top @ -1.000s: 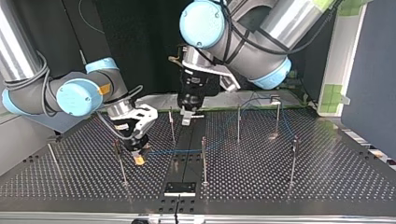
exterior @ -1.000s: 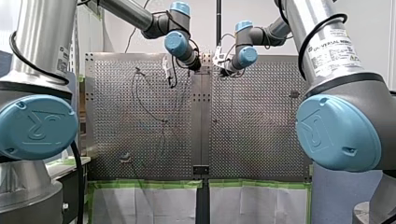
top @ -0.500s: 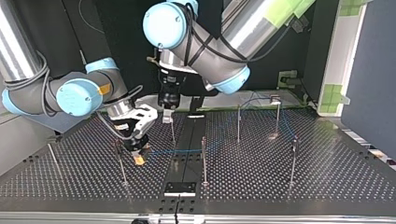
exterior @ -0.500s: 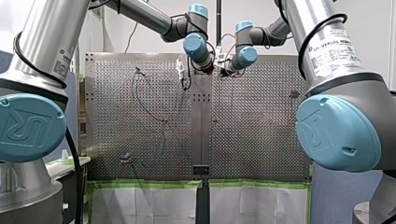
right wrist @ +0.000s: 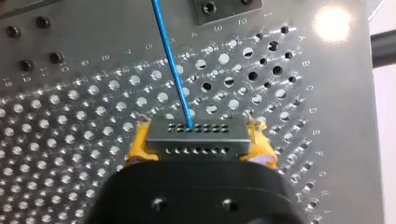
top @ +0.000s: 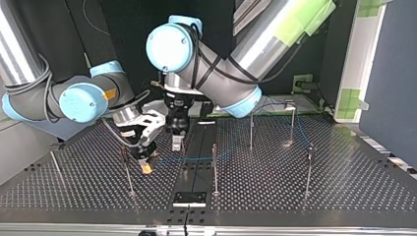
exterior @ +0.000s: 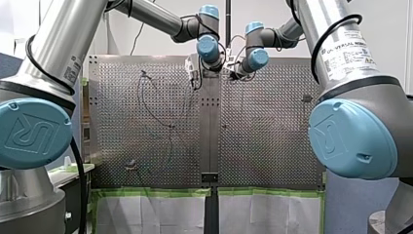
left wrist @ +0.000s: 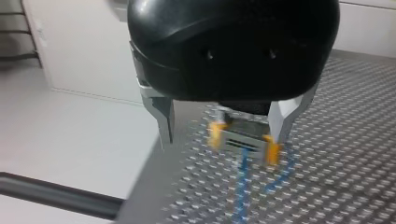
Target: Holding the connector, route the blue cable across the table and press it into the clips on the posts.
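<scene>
My left arm has swung over from the middle of the bench (top: 344,196) toward my right arm. In the top view the left jaws hung farther toward the view's right a second ago. Now they sit lower and just beside the right jaws. The left jaws are spread and empty: the left wrist view shows their metal fingers (left wrist: 164,119) wide apart with nothing between them. Ahead of them is the connector (left wrist: 243,137), with the cable (left wrist: 242,186) trailing off it.

My right arm has not moved. Its jaws pinch the connector by its two ends between yellow pads (right wrist: 139,148), low over the bench. The cable leaves the connector's face and runs straight away across the holes. In the top view it stretches toward the view's right, past a post (top: 215,164), then on to the far posts. Whether it sits in any clip there I cannot tell.

The routing looks only partly done. The left arm's approach reads as getting ready to take or press down the cable close to the connector while the right arm holds it taut. The two sets of jaws are now very near each other, so a bump is the main risk.
</scene>
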